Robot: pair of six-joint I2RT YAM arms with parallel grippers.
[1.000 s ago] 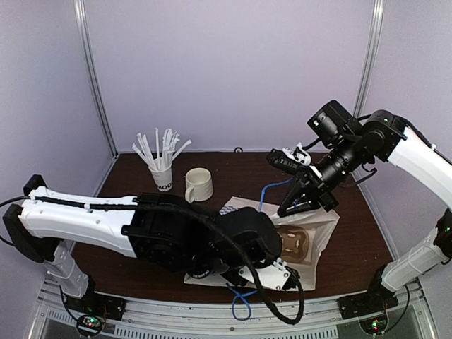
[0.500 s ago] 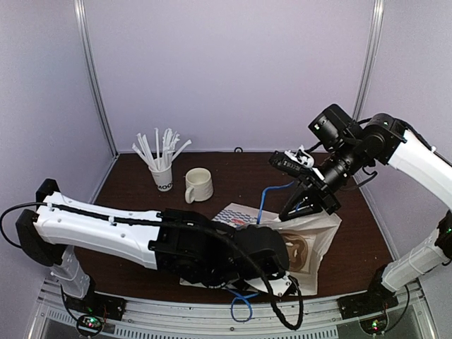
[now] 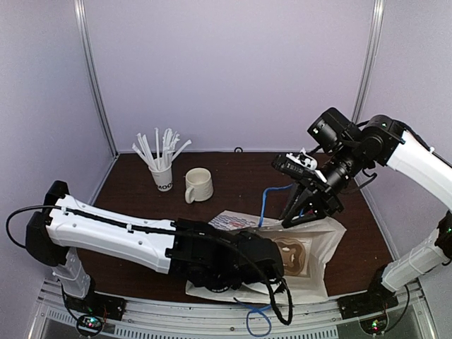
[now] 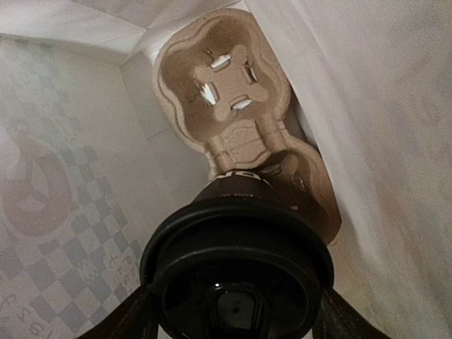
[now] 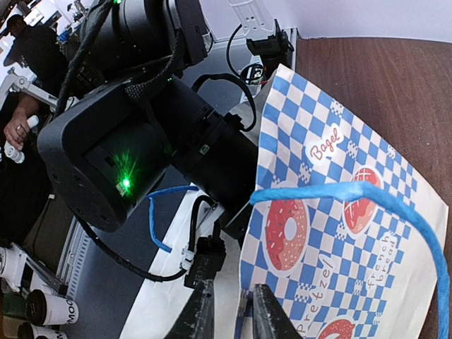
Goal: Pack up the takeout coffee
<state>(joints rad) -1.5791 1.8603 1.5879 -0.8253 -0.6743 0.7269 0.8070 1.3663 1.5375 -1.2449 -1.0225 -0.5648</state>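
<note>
Reaching deeper into the white paper bag (image 3: 321, 244) than a second ago, the left gripper (image 4: 236, 314) clamps the takeout coffee (image 4: 236, 240) by its black lid, over the near well of a cardboard carrier (image 4: 226, 85) (the far well sits empty). The right gripper (image 5: 229, 311) opens at the bag's rim, letting it go. Seating the cup looks close.
</note>
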